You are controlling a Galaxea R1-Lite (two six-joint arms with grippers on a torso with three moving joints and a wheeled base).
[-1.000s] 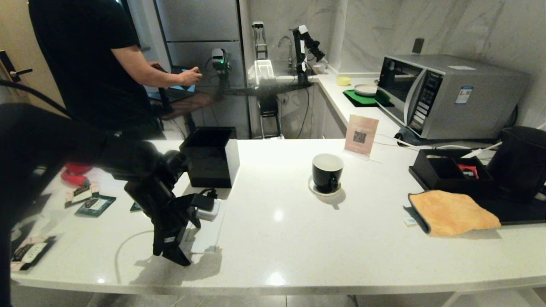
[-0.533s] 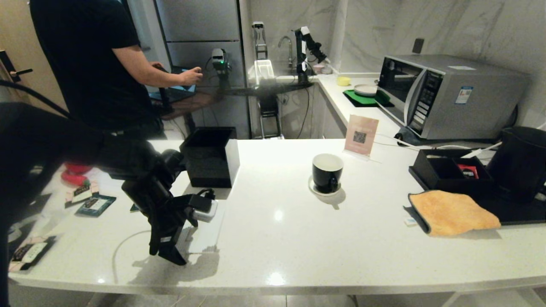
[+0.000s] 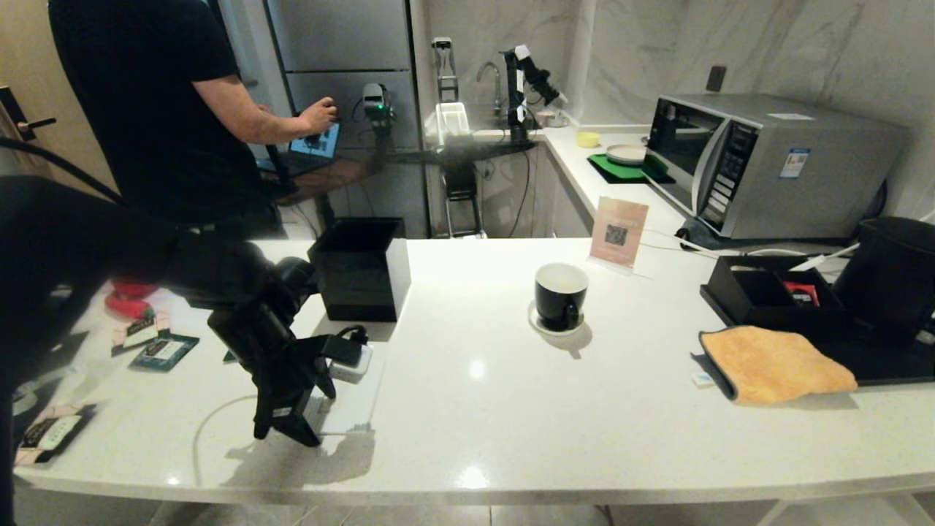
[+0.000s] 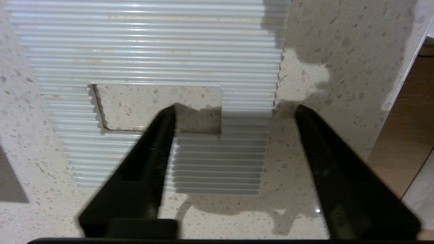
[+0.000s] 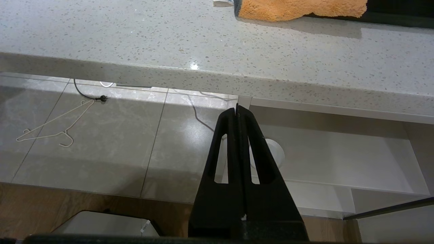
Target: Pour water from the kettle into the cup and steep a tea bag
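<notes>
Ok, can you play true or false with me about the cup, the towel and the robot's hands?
1. The cup stands on a saucer. True.
2. The orange towel lies inside the cup. False: it lies on the counter, right of the cup.
3. The left tool has its fingers apart. True.
4. The right tool holds the kettle. False: it is shut on nothing, out past the counter's edge.
5. The microwave stands on the floor. False: it is on the counter.
</notes>
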